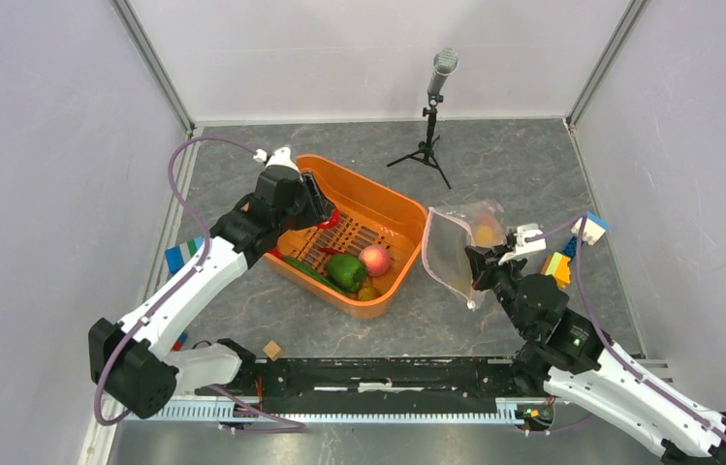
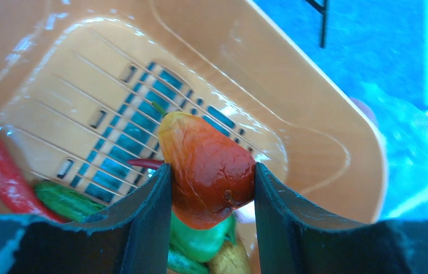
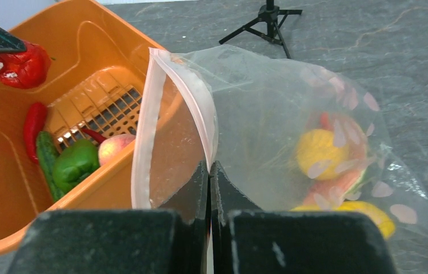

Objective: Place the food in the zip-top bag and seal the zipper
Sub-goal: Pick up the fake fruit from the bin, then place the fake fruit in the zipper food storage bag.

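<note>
Left gripper (image 2: 211,171) first: it is clamped on a red pepper (image 2: 208,171), one jaw on each flank. The pepper hangs over the slotted floor and looks lifted clear for the carry across. Right gripper (image 3: 210,171) is pinched tight on the near lip of the zip-top bag, just below the mouth edge.

Desk (image 1: 504,165): grey, carrying all items. A microphone stand (image 1: 433,116) sits at the far side, well apart from the work.

Orange basket (image 1: 378,189): set at an angle left of centre, its right corner just beside the bag. I judge it is placed so the left arm has only a short way to go.

Zip-top bag (image 3: 268,114): lying right of the basket, mouth turned toward it. The right arm's pinch lifts one lip so the mouth gapes — in my judgement this is why it is held at all, since slack film would fall shut. The bag's belly rests on the desk.

Food remaining in the basket:
- cucumber (image 3: 46,160)
- green bell pepper (image 3: 74,162)
- pinkish round fruit (image 3: 117,149)
- long red chilli (image 3: 33,125)

Food already in the bag: a yellow piece (image 3: 319,151) and others beside it, blurred by the film.

Zipper (image 3: 143,131): the pale strip stands parted along the open mouth — unsealed. I judge filling to be partly done and sealing not yet begun.

Building blocks (image 1: 557,266): near the right arm, not involved.
</note>
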Robot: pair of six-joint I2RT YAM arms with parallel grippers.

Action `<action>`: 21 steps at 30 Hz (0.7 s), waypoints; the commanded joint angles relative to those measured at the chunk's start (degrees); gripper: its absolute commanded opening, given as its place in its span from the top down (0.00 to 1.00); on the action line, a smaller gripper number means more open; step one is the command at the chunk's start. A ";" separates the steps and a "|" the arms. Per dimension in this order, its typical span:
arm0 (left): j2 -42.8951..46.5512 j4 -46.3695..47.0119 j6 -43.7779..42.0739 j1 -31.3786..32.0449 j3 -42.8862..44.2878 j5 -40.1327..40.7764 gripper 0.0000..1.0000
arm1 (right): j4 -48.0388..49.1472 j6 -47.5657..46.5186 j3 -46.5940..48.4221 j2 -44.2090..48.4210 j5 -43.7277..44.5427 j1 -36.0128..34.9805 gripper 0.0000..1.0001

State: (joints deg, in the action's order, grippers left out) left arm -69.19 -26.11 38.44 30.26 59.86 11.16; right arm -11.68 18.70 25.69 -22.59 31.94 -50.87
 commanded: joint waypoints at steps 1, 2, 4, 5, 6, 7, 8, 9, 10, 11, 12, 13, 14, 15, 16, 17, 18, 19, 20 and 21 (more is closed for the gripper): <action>4.24 3.51 -3.54 0.87 -0.05 -11.52 0.80 | 2.42 7.26 -0.38 1.11 -1.21 -0.04 1.00; 4.90 3.94 -3.79 1.11 -0.24 -13.77 0.80 | 2.84 8.16 -0.74 1.26 -1.24 -0.02 1.00; 6.33 5.89 -3.83 1.82 -0.90 -18.01 0.80 | 4.15 9.22 -1.32 1.36 -1.81 -0.04 1.00; 6.94 7.08 -3.75 2.46 -1.34 -20.01 0.80 | 4.60 9.53 -1.43 1.17 -2.10 -0.04 1.00; 7.47 8.49 -3.72 3.57 -1.63 -21.63 0.80 | 4.86 9.83 -1.27 0.70 -2.38 -0.05 1.00; 8.01 9.66 -3.88 5.20 -1.88 -22.45 0.80 | 4.91 10.23 -1.11 0.11 -2.82 -0.02 1.00; 8.39 11.07 -4.24 6.94 -2.06 -22.67 0.79 | 4.92 10.68 -0.79 -0.42 -3.04 -0.02 1.00; 8.58 12.42 -4.93 9.44 -2.09 -22.63 0.79 | 4.94 10.93 -0.53 -1.01 -3.27 -0.02 1.00; 8.55 13.53 -5.58 11.57 -2.03 -22.19 0.79 | 5.00 11.26 -0.24 -1.42 -3.45 -0.02 1.00; 8.29 14.83 -6.47 14.04 -1.98 -21.86 0.79 | 5.00 11.54 0.04 -1.85 -3.67 -0.02 1.00; 7.82 15.96 -7.06 15.96 -1.94 -21.83 0.79 | 5.00 11.81 0.25 -2.02 -3.81 -0.02 1.00; 7.09 17.18 -7.59 17.92 -1.78 -21.83 0.79 | 5.02 11.88 0.48 -2.14 -4.04 0.01 1.00; 6.33 18.00 -8.21 19.42 -1.53 -21.96 0.79 | 5.03 11.96 0.68 -2.07 -4.17 -0.03 1.00; 5.25 18.63 -8.72 20.94 -1.16 -22.05 0.79 | 5.00 11.98 0.94 -1.87 -4.28 -0.02 1.00; 4.27 19.10 -9.48 22.37 -0.62 -22.05 0.79 | 5.05 12.23 1.02 -1.59 -4.31 -0.08 1.00; 2.81 19.45 -10.02 23.59 -0.09 -21.98 0.80 | 5.24 12.28 1.11 -1.20 -4.50 -0.07 1.00; 1.62 19.60 -10.70 24.98 0.97 -21.80 0.80 | 5.43 12.37 1.05 -0.77 -4.83 0.00 1.00; 0.17 19.63 -11.55 26.14 2.24 -21.83 0.80 | 5.40 12.58 1.04 -0.43 -4.98 -0.02 1.00; -1.33 19.60 -12.30 27.43 3.26 -21.88 0.80 | 5.29 12.92 1.10 0.04 -5.12 -0.04 1.00; -2.71 19.81 -13.18 28.59 4.40 -21.73 0.80 | 5.01 13.16 0.98 0.46 -5.33 -0.01 1.00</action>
State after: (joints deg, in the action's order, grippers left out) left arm -67.75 -10.33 31.00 55.31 59.37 -9.63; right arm -9.50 30.02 24.51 -23.77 27.99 -50.87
